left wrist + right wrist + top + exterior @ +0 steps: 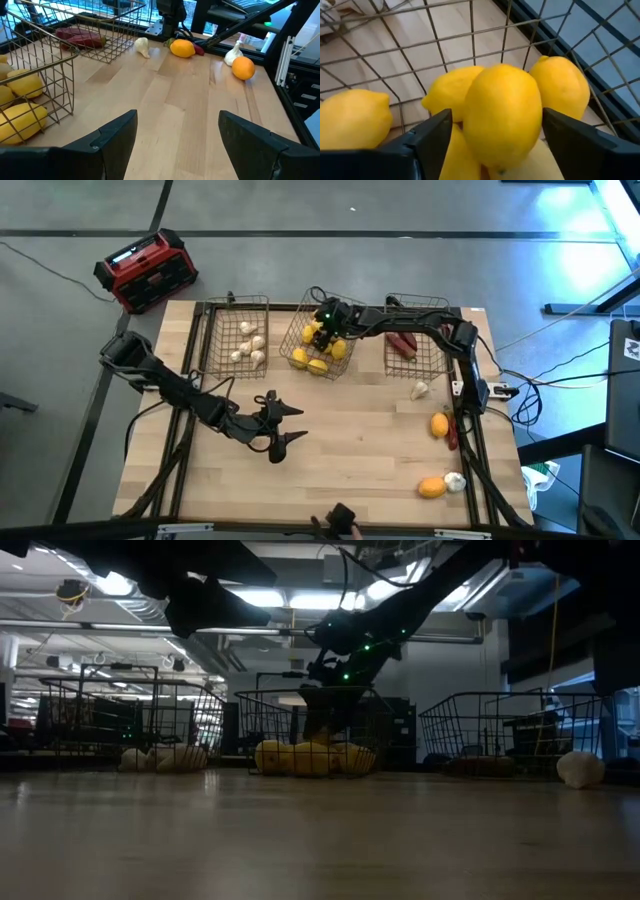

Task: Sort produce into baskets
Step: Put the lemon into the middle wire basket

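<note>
1. While my right gripper (492, 135) hangs inside the middle basket (296, 340), its jaws stand apart on either side of a lemon (502, 112); I cannot tell whether the fingers touch it.
2. That lemon sits on top of several other lemons heaped in the same basket, with wire mesh close behind them.
3. My left gripper (283, 429) hovers over bare table (360, 450) in front of the baskets, near the middle of the board, jaws wide apart and holding nothing.
4. From above, 3 baskets stand in a row at the far edge: the left basket (262, 315) holds white bulbs (248, 345), the middle one lemons, the right basket (432, 350) dark red pieces (403, 343).
5. Loose produce lies on the right side of the table: a white bulb (420, 389) just in front of the right basket, a yellow-orange fruit (439, 424) nearer the right edge, and an orange fruit (431, 487) touching another bulb (455, 481) at the near right corner.
6. A dark red piece (451, 436) lies just beside the yellow-orange fruit, partly hidden by my right arm.
7. A red-and-black box (146, 270) sits on the floor beyond the far left corner.
</note>
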`<state>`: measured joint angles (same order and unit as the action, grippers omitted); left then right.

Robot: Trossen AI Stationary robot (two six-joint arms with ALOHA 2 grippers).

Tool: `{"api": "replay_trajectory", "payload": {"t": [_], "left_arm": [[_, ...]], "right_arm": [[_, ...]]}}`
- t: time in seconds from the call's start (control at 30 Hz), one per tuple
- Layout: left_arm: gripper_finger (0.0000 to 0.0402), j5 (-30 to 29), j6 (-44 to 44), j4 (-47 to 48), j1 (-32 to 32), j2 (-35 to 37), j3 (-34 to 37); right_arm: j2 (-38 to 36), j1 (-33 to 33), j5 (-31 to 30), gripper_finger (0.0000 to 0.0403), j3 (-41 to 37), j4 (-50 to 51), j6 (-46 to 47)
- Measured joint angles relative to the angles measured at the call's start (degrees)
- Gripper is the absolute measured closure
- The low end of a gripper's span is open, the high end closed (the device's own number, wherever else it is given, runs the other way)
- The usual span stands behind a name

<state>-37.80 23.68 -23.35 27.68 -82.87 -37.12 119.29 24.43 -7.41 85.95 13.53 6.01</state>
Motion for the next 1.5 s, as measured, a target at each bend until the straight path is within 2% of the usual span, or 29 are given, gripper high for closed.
{"api": "replay_trajectory", "payload": {"t": [0.2, 0.33, 0.6, 0.77, 0.93, 1.17, 1.37, 1.5], "left_arm": [[0.0126, 0.02, 0.37, 0.04, -0.02, 0.00, 0.00], [0.0126, 0.02, 0.61, 0.23, -0.02, 0.00, 0.00], [0.0126, 0.04, 0.59, 0.39, 0.04, 0.00, 0.00], [0.0126, 0.04, 0.42, 0.41, 0.04, 0.00, 0.00], [0.0126, 0.07, 0.64, 0.41, 0.04, 0.00, 0.00], [0.0126, 0.07, 0.13, 0.30, 0.04, 0.00, -0.02], [0.0126, 0.33, 1.03, 0.84, 0.09, 0.00, -0.02], [0.0126, 0.36, 1.05, 1.12, 0.09, 0.00, -0.02]], "right_arm": [[-4.76, -1.11, -0.51, 0.0089, 0.00, 1.79, -1.79], [-11.06, -3.65, 0.50, 0.0092, 0.00, 8.62, -3.36], [-26.72, -13.54, -1.69, 0.0095, 0.00, 27.06, -4.95], [-34.82, -21.79, -1.64, 0.0095, 0.04, 38.08, -1.06], [-39.50, -32.28, -1.60, 0.0095, 0.04, 48.15, 6.63], [-40.35, -49.12, -2.24, 0.0095, 0.04, 59.32, 21.85], [-39.11, -63.65, -4.94, 0.0095, 0.02, 60.20, 34.84], [-37.10, -71.04, -4.72, 0.0095, -0.67, 60.89, 41.76]]}}
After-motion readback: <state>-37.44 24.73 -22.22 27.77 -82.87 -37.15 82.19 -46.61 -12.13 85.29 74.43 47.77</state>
